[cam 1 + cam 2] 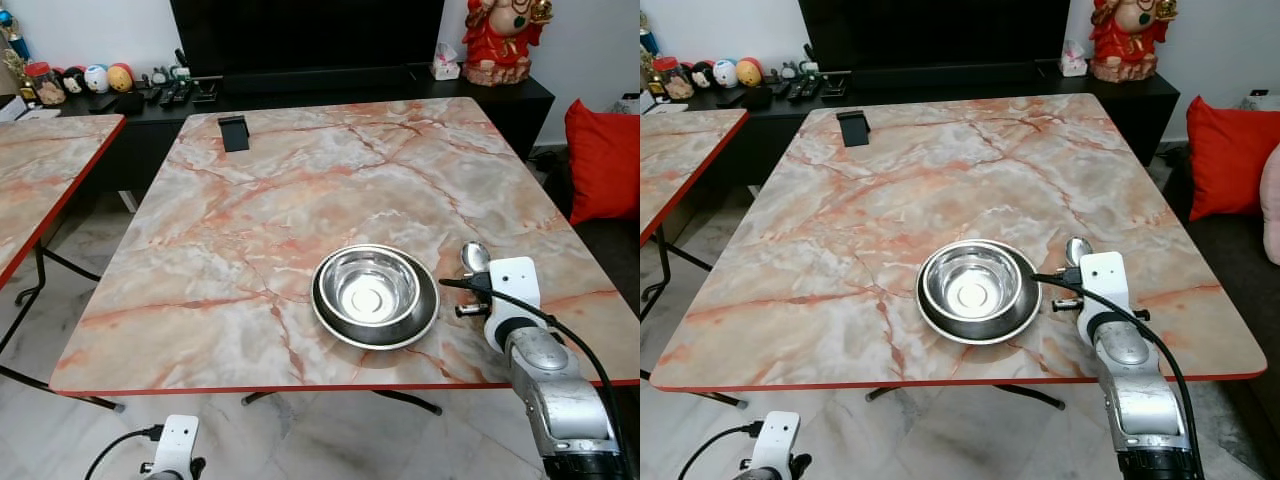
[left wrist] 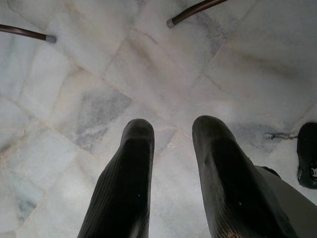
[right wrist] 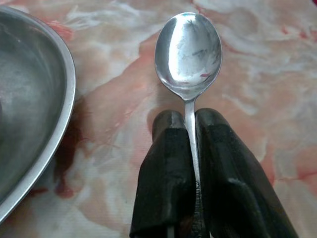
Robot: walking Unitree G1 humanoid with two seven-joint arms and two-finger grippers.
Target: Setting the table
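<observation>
My right gripper (image 3: 187, 124) pinches the spoon (image 3: 188, 54) by its handle, bowl (image 3: 29, 99) just to its left; my left gripper (image 2: 171, 131) hangs open.

Home living room, television (image 1: 305, 35), marble table (image 1: 250, 220)

The right arm (image 1: 553, 385) is a ribbed silver tube with a white block at its wrist and a black cable looping over it, behind two long black ribbed fingers (image 3: 167, 173), like the left gripper (image 2: 171, 148).
</observation>
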